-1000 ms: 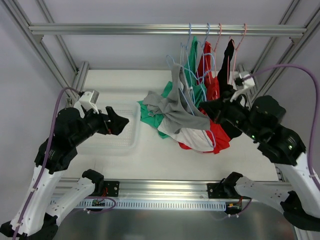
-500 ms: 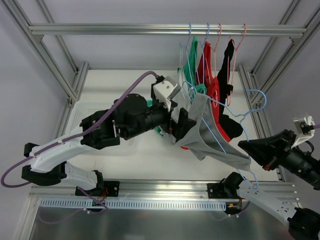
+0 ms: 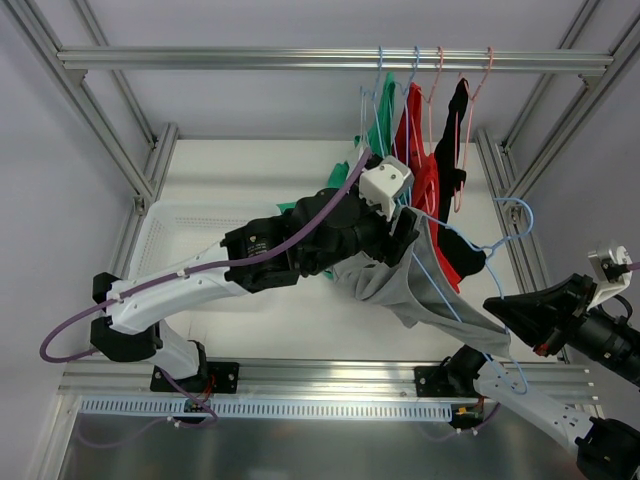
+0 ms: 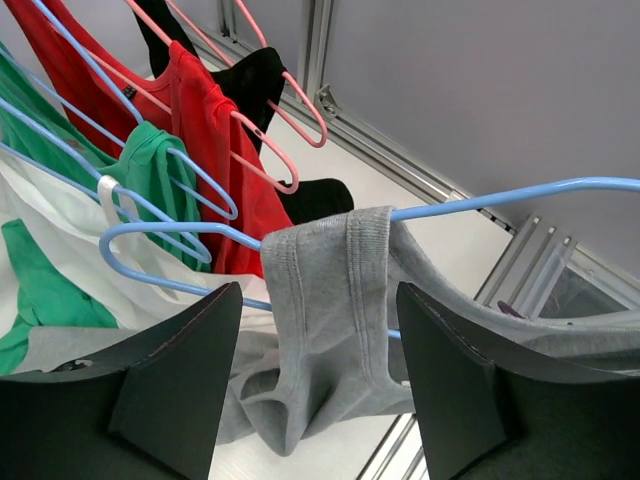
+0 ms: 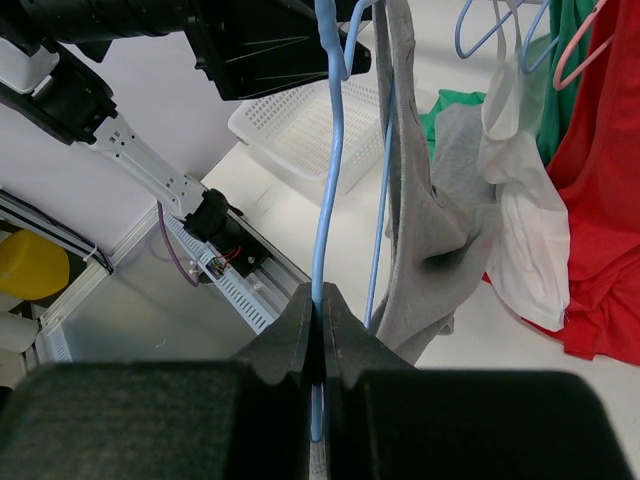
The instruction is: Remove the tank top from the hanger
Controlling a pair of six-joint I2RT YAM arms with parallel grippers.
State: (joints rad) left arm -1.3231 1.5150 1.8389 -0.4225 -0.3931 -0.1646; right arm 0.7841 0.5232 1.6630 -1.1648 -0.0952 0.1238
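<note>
A grey tank top (image 3: 400, 285) hangs on a light blue hanger (image 4: 520, 194), held out high over the near right of the table. My right gripper (image 3: 490, 305) is shut on the hanger's wire (image 5: 328, 180), with the grey fabric (image 5: 430, 230) draped beside it. From the left, my left gripper (image 3: 405, 235) reaches in at the top's upper end. Its jaws stand open on either side of a grey strap (image 4: 320, 250) that loops over the wire. In the left wrist view neither of the left gripper's (image 4: 318, 300) fingers presses the cloth.
Green (image 3: 385, 125), red (image 3: 420, 150) and black (image 3: 458, 125) garments hang on blue and pink hangers from the top rail (image 3: 250, 60). A white basket (image 3: 180, 235) sits at the left under my left arm. Frame posts (image 3: 150, 165) stand at both sides.
My left arm has swung from over the basket across to the grey top's strap. My right arm has drawn the hanger and top out to the near right.
</note>
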